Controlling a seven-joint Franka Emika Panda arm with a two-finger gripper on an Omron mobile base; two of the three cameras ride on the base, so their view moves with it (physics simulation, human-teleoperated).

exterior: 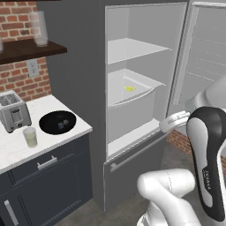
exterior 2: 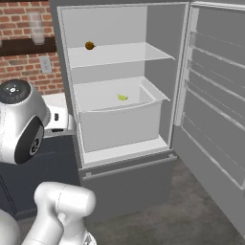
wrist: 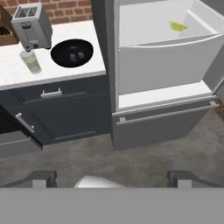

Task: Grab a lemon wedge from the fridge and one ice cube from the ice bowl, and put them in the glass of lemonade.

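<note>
Jaws (wrist: 112,178) hang spread wide and empty, well back from the open fridge (exterior 2: 158,28); the wedge (exterior 2: 123,97) lies on the glass shelf over the drawer, clear of its front wall.

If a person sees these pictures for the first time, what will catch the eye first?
The fridge stands wide open, a lemon wedge lying on the glass shelf over its pale drawer and a small brown ball on the shelf above. On the counter left of it sit the ice bowl, lemonade glass and toaster.
</note>
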